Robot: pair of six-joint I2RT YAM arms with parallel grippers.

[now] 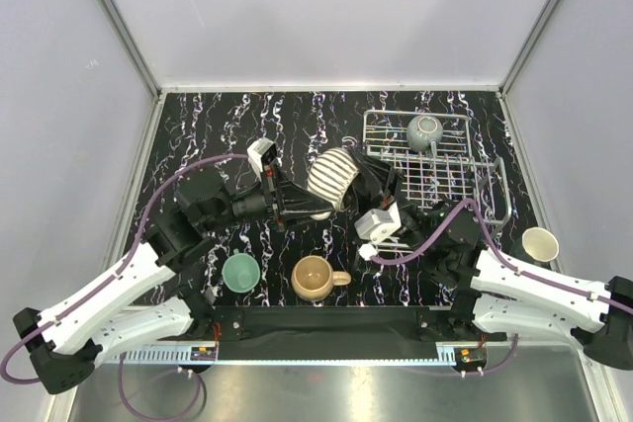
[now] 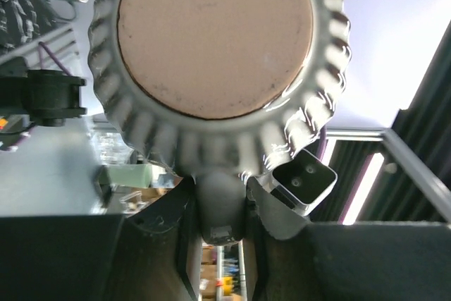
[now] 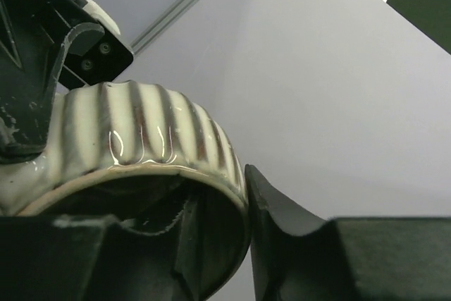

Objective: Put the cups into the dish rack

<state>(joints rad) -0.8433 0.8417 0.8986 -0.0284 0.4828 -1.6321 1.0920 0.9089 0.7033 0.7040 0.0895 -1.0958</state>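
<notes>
A cream cup with dark ribbed stripes (image 1: 331, 180) hangs in the air left of the dish rack (image 1: 435, 173), between both grippers. My left gripper (image 1: 297, 207) is shut on its handle (image 2: 222, 206); the left wrist view faces the cup's unglazed base (image 2: 215, 40). My right gripper (image 1: 362, 183) straddles the rim (image 3: 211, 174). Its outer finger (image 3: 282, 209) lies against the wall, and its inner finger stands a little off inside the cup. A grey-green cup (image 1: 425, 130) sits in the rack. A teal-green cup (image 1: 240, 272) and a tan cup (image 1: 315, 278) stand upright on the table near the front.
A pale cream cup (image 1: 539, 244) stands at the table's right edge, beside the rack's near corner. The rack fills the back right of the dark marbled table (image 1: 208, 130). Grey enclosure walls close in on all three far sides.
</notes>
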